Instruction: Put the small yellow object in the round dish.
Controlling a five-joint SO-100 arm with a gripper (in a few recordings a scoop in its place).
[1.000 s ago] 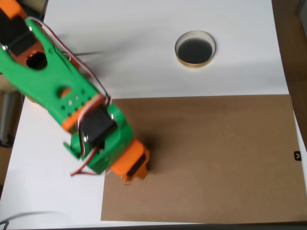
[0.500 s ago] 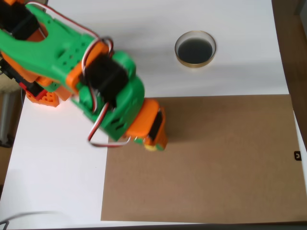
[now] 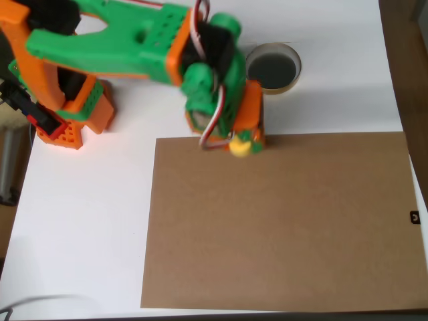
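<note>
**Overhead view: yellow piece held at the tool, just short of the dish**

At far left, well away from the tool, the arm's blocky orange base (image 3: 67, 120) sits on the smooth white surface (image 3: 80, 221). From it a green, hard-plastic arm (image 3: 127, 43) with rows of small holes reaches rightward, its joints black and orange, with red and white wires looping beside the wrist.

The tool (image 3: 242, 144) points down at the upper edge of a flat, matte brown board (image 3: 281, 227) that lies on the surface and spreads below and to the right of the tool. The tool's orange and green fingers are closed around the small yellow object (image 3: 239, 146), a tiny rounded bright piece that shows slightly blurred at the tip. It is held clear of the board.

Above and just to the right of the tool stands the round dish (image 3: 293, 79), shallow, with a thin tan-gold rim and a dark, black-looking inside. Its left rim lies partly under the arm's wrist.
</note>
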